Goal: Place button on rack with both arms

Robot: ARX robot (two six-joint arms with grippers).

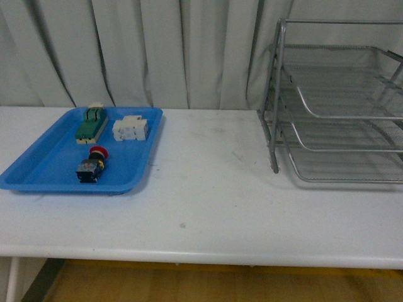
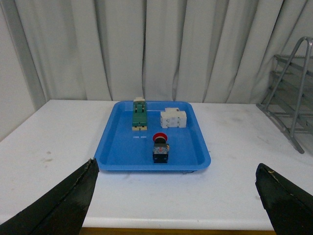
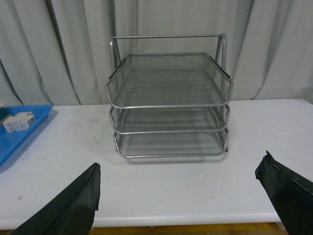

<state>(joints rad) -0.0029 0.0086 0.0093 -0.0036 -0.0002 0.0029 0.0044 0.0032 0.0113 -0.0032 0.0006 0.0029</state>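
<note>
Red-capped button (image 1: 92, 165) lies on its side in the blue tray (image 1: 38, 182) at the bench's (image 1: 208, 195) left, and the silver wire rack (image 1: 340, 116) stands well apart on the right. Left end effector (image 2: 176, 166) gapes wide facing the tray, right end effector (image 3: 181, 164) gapes wide facing the rack, both holding nothing.
</note>
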